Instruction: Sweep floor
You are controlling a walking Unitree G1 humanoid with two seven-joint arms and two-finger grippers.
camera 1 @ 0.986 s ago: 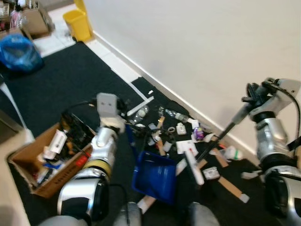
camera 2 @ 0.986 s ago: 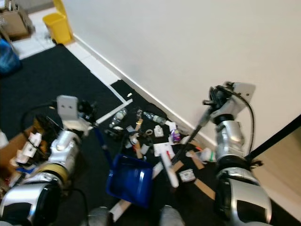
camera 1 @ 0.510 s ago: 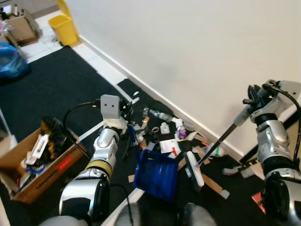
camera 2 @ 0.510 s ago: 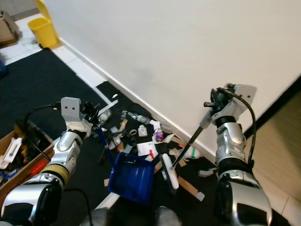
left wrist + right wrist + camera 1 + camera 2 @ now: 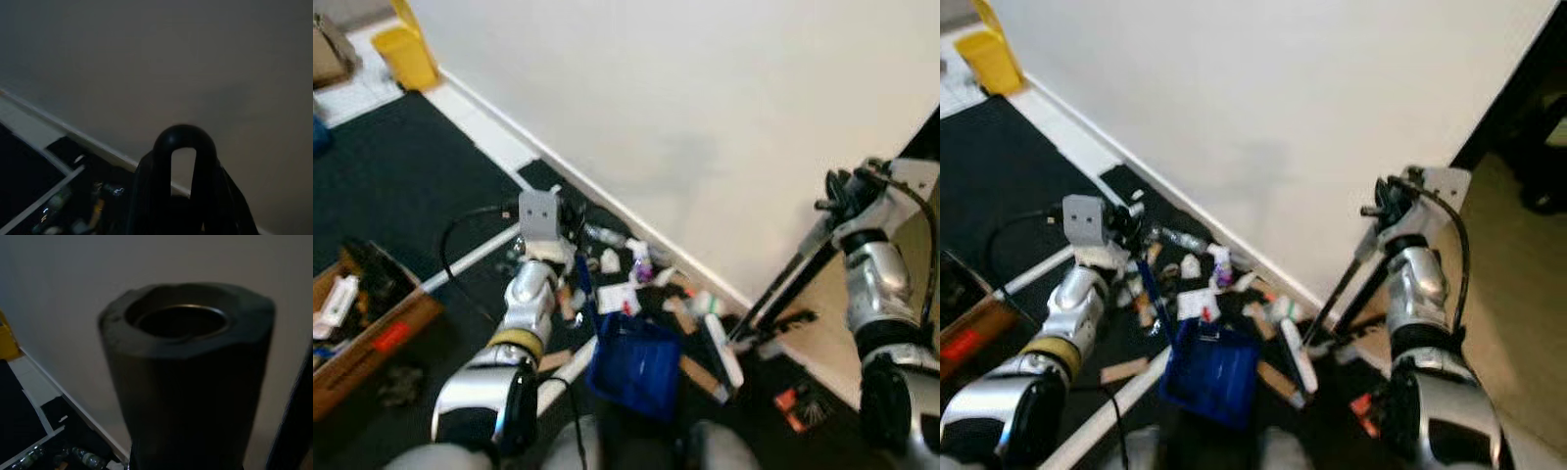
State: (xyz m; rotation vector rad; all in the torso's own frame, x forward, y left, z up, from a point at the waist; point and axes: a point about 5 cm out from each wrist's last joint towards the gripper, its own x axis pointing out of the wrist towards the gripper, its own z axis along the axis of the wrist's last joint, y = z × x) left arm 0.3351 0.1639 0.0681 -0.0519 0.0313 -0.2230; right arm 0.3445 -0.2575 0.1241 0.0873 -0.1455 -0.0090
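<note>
My left gripper (image 5: 568,220) is shut on the thin blue handle (image 5: 583,294) of a blue dustpan (image 5: 636,364), which sits on the dark carpet just in front of me. The handle's loop end (image 5: 184,147) stands between the fingers in the left wrist view. At the right, my right gripper (image 5: 837,201) is shut on the black broom handle (image 5: 783,284), whose open top end (image 5: 188,333) looms in the right wrist view. The white broom head (image 5: 722,351) rests on the floor right of the dustpan. Litter (image 5: 631,274) of bottles, paper and cardboard bits lies along the wall beyond the dustpan.
A white wall (image 5: 705,108) with a pale baseboard runs diagonally behind the litter. A cardboard box (image 5: 357,318) of odds and ends stands at the left, and a yellow bin (image 5: 403,47) at the far back left. A white strip (image 5: 470,259) crosses the carpet. Tan floor lies at the right.
The whole view has swung to the right, so the box, bin and litter have slid left in the picture. Dustpan and broom keep about the same place before me, both grips unchanged.
</note>
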